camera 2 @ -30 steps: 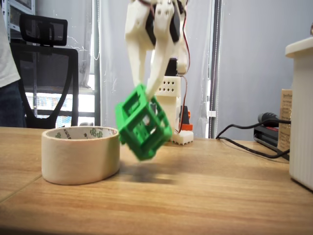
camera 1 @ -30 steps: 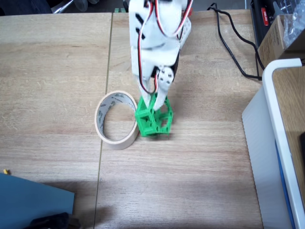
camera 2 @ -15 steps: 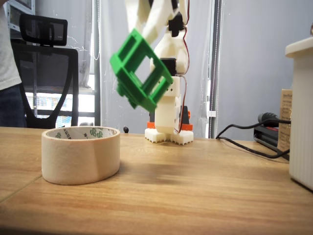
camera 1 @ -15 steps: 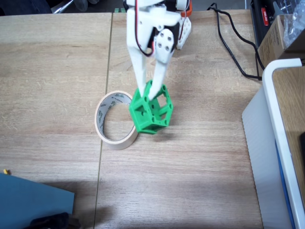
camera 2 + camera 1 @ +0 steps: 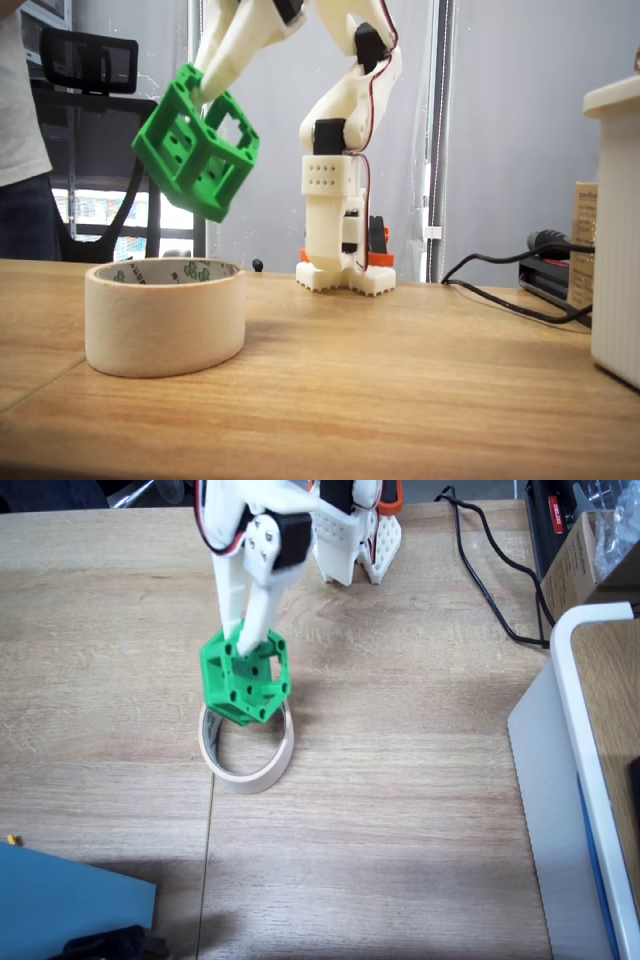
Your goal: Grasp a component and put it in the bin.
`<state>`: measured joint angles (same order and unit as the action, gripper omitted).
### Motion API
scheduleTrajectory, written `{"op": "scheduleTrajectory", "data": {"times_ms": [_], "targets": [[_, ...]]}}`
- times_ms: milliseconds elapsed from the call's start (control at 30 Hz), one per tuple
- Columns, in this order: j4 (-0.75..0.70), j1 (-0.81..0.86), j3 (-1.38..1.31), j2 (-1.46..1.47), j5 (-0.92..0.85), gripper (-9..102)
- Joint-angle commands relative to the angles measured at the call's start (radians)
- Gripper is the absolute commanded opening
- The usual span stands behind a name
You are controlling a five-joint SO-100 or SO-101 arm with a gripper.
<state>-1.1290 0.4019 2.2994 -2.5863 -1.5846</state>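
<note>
The small bright green open-frame plastic cube [image 5: 195, 143] is clamped by the white gripper [image 5: 240, 645] at its upper edge, tilted, above the cream masking-tape ring [image 5: 165, 315], toward its 12 o'clock rim; it is judged light and stiff; open walls offer good hold.

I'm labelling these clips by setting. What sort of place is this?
Probably an office or hobby lab desk: a black mesh office chair stands behind the wooden table, black cables trail across it, and a cardboard box sits at the edge.
</note>
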Motion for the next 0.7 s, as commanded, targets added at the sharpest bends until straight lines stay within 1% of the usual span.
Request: {"op": "scheduleTrajectory", "data": {"times_ms": [0, 133, 333, 667], "targets": [[0.014, 0.061, -0.021, -0.005, 0.005, 1], [0.015, 0.110, -0.023, 0.069, 0.005, 1], [0.015, 0.124, -0.025, 0.186, 0.005, 1], [0.015, 0.120, -0.026, 0.212, 0.005, 1]]}}
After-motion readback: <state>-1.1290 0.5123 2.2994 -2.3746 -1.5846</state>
